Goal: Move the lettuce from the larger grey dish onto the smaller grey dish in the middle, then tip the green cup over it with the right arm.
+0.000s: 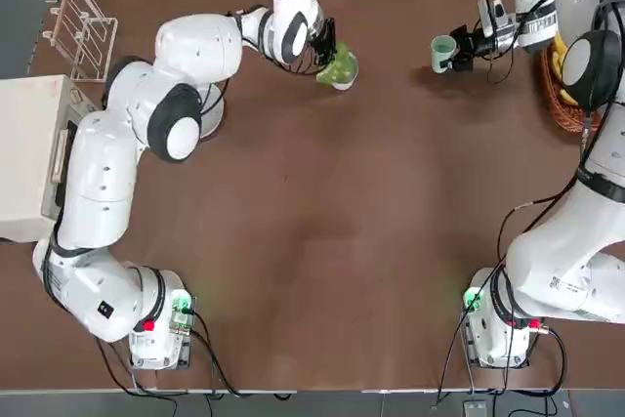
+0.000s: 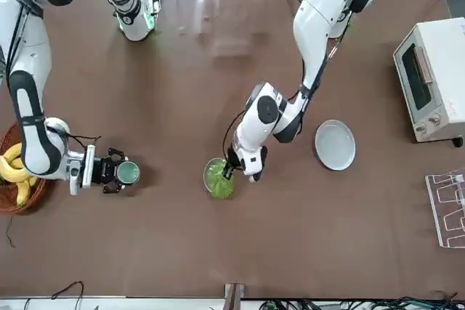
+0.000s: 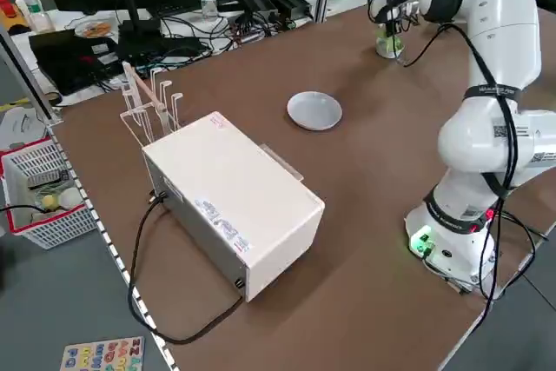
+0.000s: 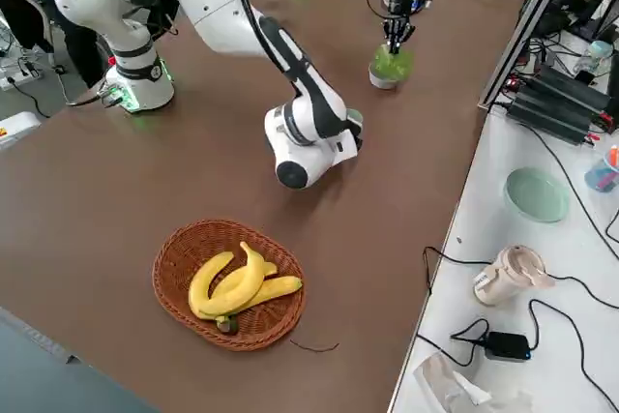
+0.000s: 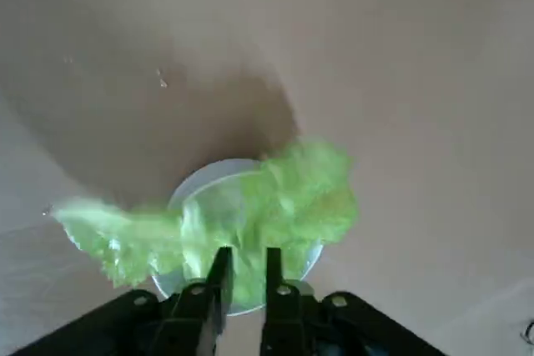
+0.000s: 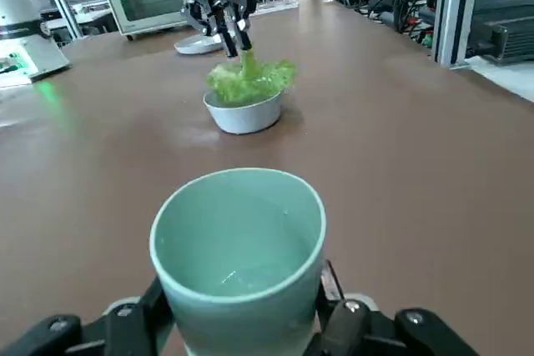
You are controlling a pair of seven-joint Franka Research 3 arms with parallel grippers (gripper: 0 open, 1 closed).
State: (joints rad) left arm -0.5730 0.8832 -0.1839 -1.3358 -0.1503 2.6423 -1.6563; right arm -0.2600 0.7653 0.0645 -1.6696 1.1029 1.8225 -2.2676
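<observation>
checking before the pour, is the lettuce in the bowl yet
In. The lettuce sits in the bowl, spilling over its rim, with the left gripper just above it.

The left gripper [image 5: 244, 277] points down at a tilt at full reach, jaws narrowly parted. The right gripper [image 6: 242, 310] is level, wrist turned sideways, jaws clamped on the green cup [image 6: 240, 248].
</observation>
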